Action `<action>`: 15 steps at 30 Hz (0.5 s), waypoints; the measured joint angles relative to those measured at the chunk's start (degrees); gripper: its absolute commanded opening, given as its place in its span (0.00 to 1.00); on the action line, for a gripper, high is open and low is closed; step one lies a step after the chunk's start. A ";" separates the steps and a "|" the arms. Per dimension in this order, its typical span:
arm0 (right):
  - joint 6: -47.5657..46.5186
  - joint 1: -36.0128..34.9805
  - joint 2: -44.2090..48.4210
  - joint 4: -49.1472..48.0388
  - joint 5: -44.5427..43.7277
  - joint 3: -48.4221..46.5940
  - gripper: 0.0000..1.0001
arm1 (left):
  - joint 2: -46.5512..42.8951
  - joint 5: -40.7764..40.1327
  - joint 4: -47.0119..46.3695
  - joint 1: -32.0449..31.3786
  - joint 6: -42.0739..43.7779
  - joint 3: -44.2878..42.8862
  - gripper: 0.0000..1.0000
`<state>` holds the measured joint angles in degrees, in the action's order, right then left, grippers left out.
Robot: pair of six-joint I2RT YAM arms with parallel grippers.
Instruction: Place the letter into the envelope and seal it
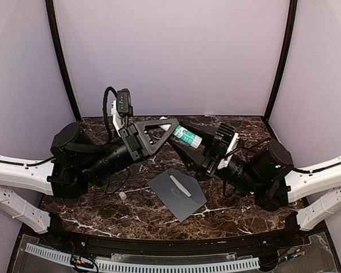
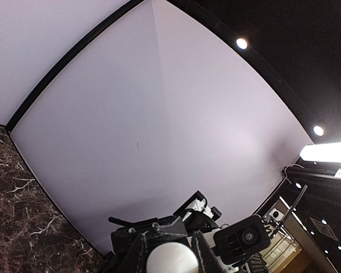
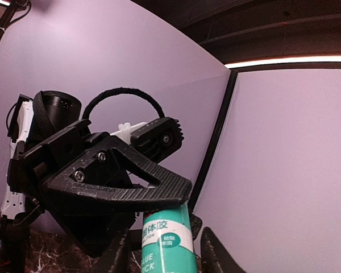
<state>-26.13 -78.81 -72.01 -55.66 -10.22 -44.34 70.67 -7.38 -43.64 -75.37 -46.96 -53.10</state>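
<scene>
**Item: sealing stage, glue preparation.**

- **Envelope** [image 1: 182, 202]: grey-blue, flat on the tabletop [image 1: 102, 219], set at an angle just ahead of the two arm bases. Neither tool touched it.
- **Letter** [image 1: 180, 186]: only a narrow cream-white strip showed, lying across the envelope's upper part. It was judged to be the sheet's exposed edge, with the rest tucked inside. Whether the flap lay open or folded could not be told.
- **Glue stick** [image 1: 187, 135]: white and green, held in the air above the far half of the tabletop, well apart from the envelope.
- **Right tool** [image 3: 163, 253]: held its two fingers open around the stick's green printed barrel, not gripping it.
- **Left tool** [image 2: 170, 253]: pressed in on the stick's other, white end, which showed as a round white face between the fingers in the left wrist view.
- **Small white piece** [image 1: 123, 195]: loose on the tabletop to the left of the envelope, possibly the stick's cap.

**Step in hand:** insertion was judged done. The stick was being readied between both tools, probably by twisting it out.

**Next move calls for:** one tool to move clear while the other keeps a firm hold. The glue end then has to be lowered to the flap and drawn along its edge with light pressure, so the envelope does not slide. The flap is pressed shut afterwards.
</scene>
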 measured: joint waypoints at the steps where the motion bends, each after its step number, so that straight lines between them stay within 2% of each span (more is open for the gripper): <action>1: 0.11 0.00 -0.02 0.07 0.07 -0.02 0.52 | 0.15 0.04 0.04 -0.02 -0.07 0.00 0.00; 6: 0.39 0.00 -0.02 0.70 0.15 -0.02 0.50 | 1.36 0.31 0.28 -0.09 -0.15 0.00 0.00; 13: 0.31 0.02 -0.02 0.37 -0.22 -0.02 0.29 | 1.44 0.55 0.44 -0.09 -0.20 0.00 0.00; 15: 0.11 0.00 -0.02 -0.04 -0.22 -0.02 0.27 | 1.44 0.52 0.39 -0.17 -0.17 0.00 0.00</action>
<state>-26.02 -78.81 -72.03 -55.70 -10.44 -44.36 72.12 -6.85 -43.24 -75.55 -47.13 -53.10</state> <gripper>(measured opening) 0.303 0.217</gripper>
